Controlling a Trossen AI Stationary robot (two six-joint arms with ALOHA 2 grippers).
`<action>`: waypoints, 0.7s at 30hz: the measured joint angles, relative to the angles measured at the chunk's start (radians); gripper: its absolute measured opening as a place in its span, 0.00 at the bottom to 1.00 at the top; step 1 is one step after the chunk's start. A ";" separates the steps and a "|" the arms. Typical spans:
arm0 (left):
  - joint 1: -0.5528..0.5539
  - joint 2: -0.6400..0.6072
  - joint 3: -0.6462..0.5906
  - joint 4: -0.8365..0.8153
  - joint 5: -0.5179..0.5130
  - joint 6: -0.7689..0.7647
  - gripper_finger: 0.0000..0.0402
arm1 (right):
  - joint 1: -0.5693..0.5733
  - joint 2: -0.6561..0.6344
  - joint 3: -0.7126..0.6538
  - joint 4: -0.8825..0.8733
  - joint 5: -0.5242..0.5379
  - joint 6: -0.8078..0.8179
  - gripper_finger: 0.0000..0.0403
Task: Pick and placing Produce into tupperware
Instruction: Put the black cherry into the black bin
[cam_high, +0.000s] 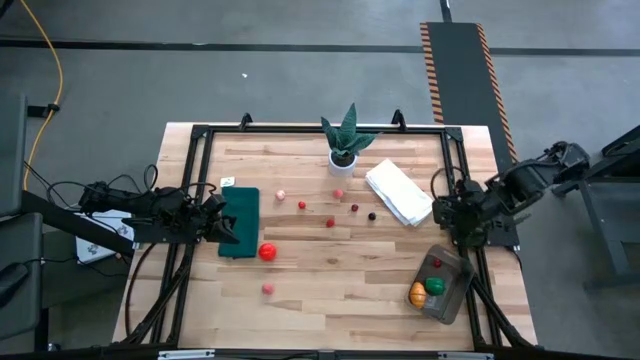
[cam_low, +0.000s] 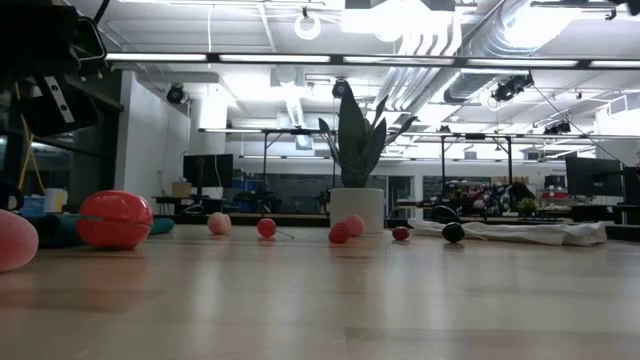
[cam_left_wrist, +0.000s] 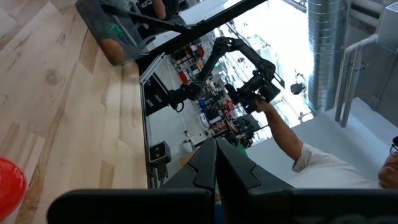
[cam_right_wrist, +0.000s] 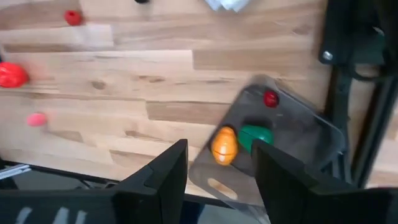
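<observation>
The clear tupperware (cam_high: 462, 275) sits near the table's right near corner and holds an orange piece (cam_right_wrist: 224, 144), a green piece (cam_right_wrist: 255, 135) and a small red one (cam_right_wrist: 270, 98). More produce lies loose mid-table: a red tomato (cam_high: 267, 252), a pink ball (cam_high: 268, 289), and several small red, pink and dark berries around (cam_high: 330, 222). My right gripper (cam_right_wrist: 221, 171) is open, above the table just beyond the tupperware's far end. My left gripper (cam_left_wrist: 216, 168) is shut, over the middle of the dark green mat (cam_high: 240, 215), left of the tomato.
A potted spiky plant (cam_high: 345, 140) stands at the far edge, with a folded white cloth (cam_high: 398, 192) to its right. Black frame rails (cam_high: 190, 180) run along the table's sides. A person (cam_left_wrist: 298, 155) shows beyond the table's near side. The low view shows the tomato (cam_low: 115, 218) close by.
</observation>
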 joint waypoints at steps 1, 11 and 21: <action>0.000 0.000 0.000 0.000 0.002 0.000 0.00 | -0.026 0.000 0.000 0.005 0.000 -0.026 0.41; 0.000 0.000 0.000 0.000 0.004 0.000 0.00 | -0.254 0.071 0.000 0.022 -0.083 -0.301 0.41; 0.000 0.000 0.000 0.001 0.006 0.000 0.00 | -0.446 0.171 0.000 0.072 -0.159 -0.570 0.41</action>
